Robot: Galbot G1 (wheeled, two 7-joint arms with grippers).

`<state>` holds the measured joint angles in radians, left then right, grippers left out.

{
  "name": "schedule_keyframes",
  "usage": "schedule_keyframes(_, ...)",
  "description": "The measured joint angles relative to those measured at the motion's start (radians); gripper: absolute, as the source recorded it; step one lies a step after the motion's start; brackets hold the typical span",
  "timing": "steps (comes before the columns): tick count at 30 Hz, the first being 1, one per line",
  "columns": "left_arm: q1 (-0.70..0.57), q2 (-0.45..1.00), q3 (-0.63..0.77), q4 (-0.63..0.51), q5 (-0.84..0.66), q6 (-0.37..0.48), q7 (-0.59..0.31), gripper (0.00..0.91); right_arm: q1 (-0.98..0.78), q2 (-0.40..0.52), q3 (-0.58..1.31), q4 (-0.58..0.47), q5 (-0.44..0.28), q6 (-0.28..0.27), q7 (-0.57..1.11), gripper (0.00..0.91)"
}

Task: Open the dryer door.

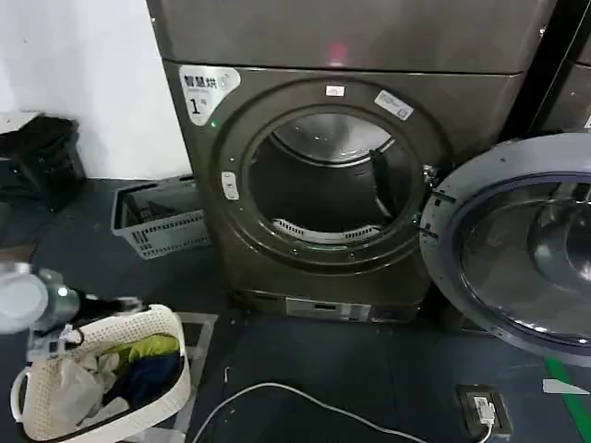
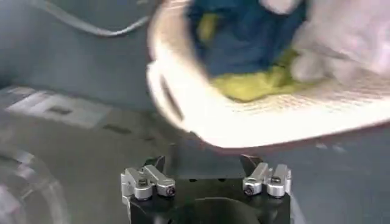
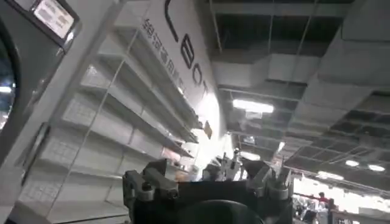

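The dryer (image 1: 480,101) stands ahead, dark bronze-grey, with a white "1" sticker (image 1: 205,90) and a pink light (image 1: 337,51). Its drum opening (image 1: 323,185) is uncovered. The dryer door (image 1: 517,249) hangs swung out to the right, its grey-rimmed inner face and clear glass bowl turned toward me. My left arm (image 1: 42,305) sits low at the left, beside the white basket. In the left wrist view my left gripper (image 2: 204,161) is open with nothing in it, just short of that basket's rim (image 2: 256,125). My right gripper (image 3: 207,167) is open and empty, pointing up at shelves and ceiling.
A white woven basket (image 1: 171,323) of clothes sits on the floor at the front left. A grey crate (image 1: 162,217) stands left of the dryer. A white cable (image 1: 295,397) runs across the floor to a socket (image 1: 485,406). A second machine (image 1: 572,92) stands at the right.
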<state>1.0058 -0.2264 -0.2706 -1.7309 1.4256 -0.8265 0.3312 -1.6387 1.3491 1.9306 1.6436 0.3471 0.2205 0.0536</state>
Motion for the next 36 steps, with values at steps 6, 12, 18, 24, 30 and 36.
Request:
schedule_keyframes(6, 0.029, 0.017, 0.014, -0.013, 0.107, 0.001, -0.004, 0.907, 0.000, -0.018, 0.005, 0.005, 0.159, -0.163, 0.064, 0.907)
schedule_keyframes(12, 0.076, 0.027, 0.016, -0.013, 0.114, 0.002, -0.004, 0.907, 0.000, -0.032, 0.024, -0.018, 0.186, -0.239, 0.116, 0.907)
schedule_keyframes(18, 0.099, 0.023, 0.017, 0.016, 0.116, 0.002, -0.002, 0.907, 0.006, -0.054, 0.041, -0.055, 0.181, -0.239, 0.138, 0.907)
schedule_keyframes(24, 0.127, 0.031, 0.019, 0.035, 0.108, 0.003, -0.001, 0.907, 0.006, -0.086, 0.064, -0.117, 0.133, -0.227, 0.165, 0.907)
schedule_keyframes(30, 0.165, 0.027, 0.019, 0.049, 0.096, 0.003, -0.001, 0.907, 0.007, -0.087, 0.073, -0.163, 0.148, -0.190, 0.175, 0.907)
schedule_keyframes(36, 0.181, 0.025, 0.018, 0.053, 0.093, 0.003, 0.000, 0.907, 0.001, -0.085, 0.081, -0.166, 0.171, -0.180, 0.164, 0.907)
